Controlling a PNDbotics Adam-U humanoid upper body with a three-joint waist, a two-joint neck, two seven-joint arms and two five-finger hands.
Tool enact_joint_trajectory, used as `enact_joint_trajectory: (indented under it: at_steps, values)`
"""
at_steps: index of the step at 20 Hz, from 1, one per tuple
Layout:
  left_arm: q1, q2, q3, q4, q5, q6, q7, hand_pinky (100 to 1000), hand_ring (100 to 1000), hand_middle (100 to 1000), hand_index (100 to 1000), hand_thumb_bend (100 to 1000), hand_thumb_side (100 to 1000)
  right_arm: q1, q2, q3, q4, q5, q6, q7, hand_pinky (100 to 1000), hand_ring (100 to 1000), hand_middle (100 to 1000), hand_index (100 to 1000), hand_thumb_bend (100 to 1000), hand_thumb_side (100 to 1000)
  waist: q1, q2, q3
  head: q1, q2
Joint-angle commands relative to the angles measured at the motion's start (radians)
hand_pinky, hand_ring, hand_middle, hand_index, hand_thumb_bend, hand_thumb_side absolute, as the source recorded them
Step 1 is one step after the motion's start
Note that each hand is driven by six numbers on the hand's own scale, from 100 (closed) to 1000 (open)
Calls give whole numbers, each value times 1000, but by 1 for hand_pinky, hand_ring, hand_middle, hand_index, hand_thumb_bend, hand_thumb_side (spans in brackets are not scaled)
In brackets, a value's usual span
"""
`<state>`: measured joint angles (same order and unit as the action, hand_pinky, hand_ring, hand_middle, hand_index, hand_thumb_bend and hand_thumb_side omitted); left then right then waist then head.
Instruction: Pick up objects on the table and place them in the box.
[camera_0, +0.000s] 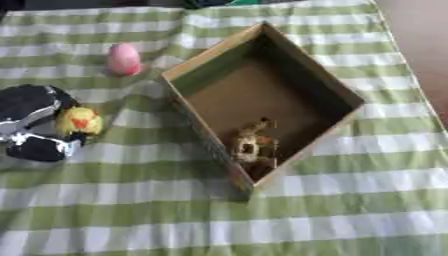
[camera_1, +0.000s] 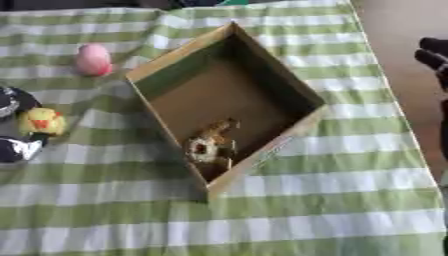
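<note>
Left hand (camera_0: 35, 125) at the left edge, fingers curled round a yellow duck toy (camera_0: 80, 121), which sits at the hand's box-facing side. The open cardboard box (camera_0: 341, 90) lies just beyond the duck toward the middle, its long axis diagonal, and holds a small tan toy (camera_0: 252, 142). A pink egg-shaped object (camera_0: 123, 58) rests on the striped cloth (camera_0: 332, 210), just beyond the left hand. Right hand (camera_1: 435, 62) shows only dark at the right edge; can't tell its fingers. Left hand is nearer both.

You have no writing, label, brand, number or sign to read here: none on the box (camera_0: 203, 63), none on the striped cloth (camera_0: 350, 200), none on the small toys.
</note>
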<state>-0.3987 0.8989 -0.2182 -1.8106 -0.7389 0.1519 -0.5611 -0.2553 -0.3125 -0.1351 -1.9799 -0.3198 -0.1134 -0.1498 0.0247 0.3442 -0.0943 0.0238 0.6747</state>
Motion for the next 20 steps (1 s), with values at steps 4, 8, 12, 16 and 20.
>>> enact_joint_trajectory:
  at_steps: [4, 8, 12, 16, 20]
  values:
    - [1, 57, 31, -43, -7, 2, -11, 354, 651, 612, 745, 100, 415, -4, -16, -5, -20, 1, 2, 0, 768, 724, 526, 770, 100, 1000, 5, -27, 4, -4, -11]
    - [-4, 58, 46, -75, 10, 10, 13, 299, 592, 556, 695, 100, 248, -4, -15, -6, -20, 1, 4, -1, 768, 724, 527, 770, 100, 1000, 6, -29, 5, -8, -12]
    - [-32, 57, 66, -109, 39, 24, 50, 288, 578, 537, 671, 100, 245, -3, -16, -5, -20, 1, 4, -2, 769, 725, 527, 770, 100, 1000, 8, -34, 5, -11, -8]
    - [-85, 52, 73, -137, 63, 29, 64, 287, 578, 530, 658, 100, 244, -4, -19, -6, -20, 1, 4, -4, 768, 726, 528, 770, 100, 1000, 9, -41, 5, -20, 9]
    - [-170, 20, 57, -154, 73, 18, 55, 289, 581, 527, 651, 100, 244, -10, -23, -4, -20, -1, -1, -6, 768, 727, 531, 771, 100, 1000, 7, -52, 2, -41, 22]
